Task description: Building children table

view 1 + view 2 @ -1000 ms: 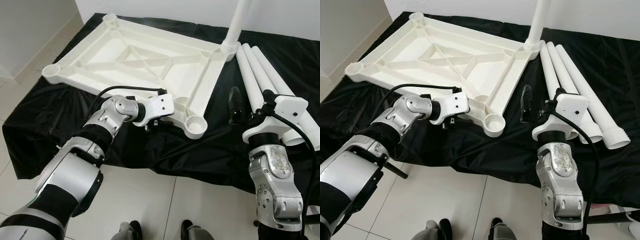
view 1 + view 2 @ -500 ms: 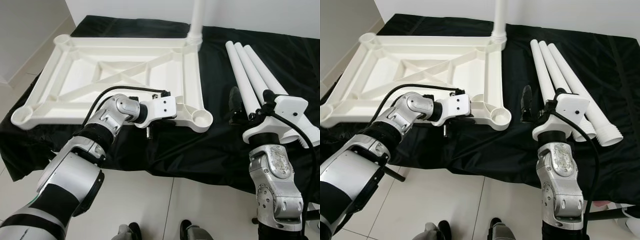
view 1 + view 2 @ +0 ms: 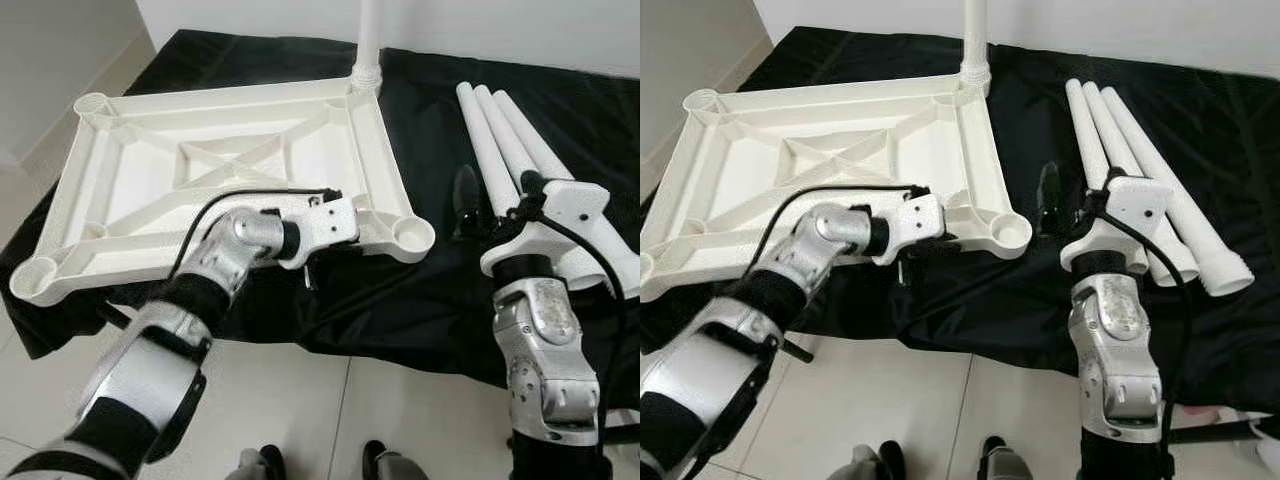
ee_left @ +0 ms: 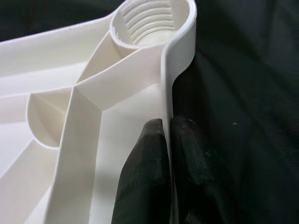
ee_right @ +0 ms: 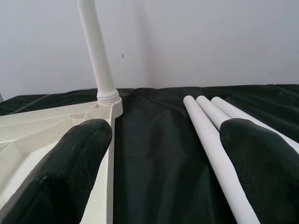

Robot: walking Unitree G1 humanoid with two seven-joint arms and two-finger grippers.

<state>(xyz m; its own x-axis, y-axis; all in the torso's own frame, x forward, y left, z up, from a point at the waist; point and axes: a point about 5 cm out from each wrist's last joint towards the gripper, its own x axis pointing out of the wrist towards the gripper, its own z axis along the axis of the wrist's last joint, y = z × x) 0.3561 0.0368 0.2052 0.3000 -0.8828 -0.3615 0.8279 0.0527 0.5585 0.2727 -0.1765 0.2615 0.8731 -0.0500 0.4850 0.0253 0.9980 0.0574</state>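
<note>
The tabletop frame [image 3: 230, 160] is plain white, as are its one fitted leg [image 3: 368, 40] and the three loose legs [image 3: 510, 140]. The cloth [image 3: 440, 290] beneath is black. Both arms are silver with black fingers [image 5: 70, 177]. The floor tiles [image 3: 300, 420] are pale.

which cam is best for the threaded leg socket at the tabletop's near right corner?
Left wrist view: the round white threaded socket is close, its inner ridges plain, with the left gripper clamped on the rim beside it. Both eye views show it small, threads unreadable. Right wrist view doesn't help.

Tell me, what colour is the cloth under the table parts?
Black cloth; clearest in the left eye view.
</note>
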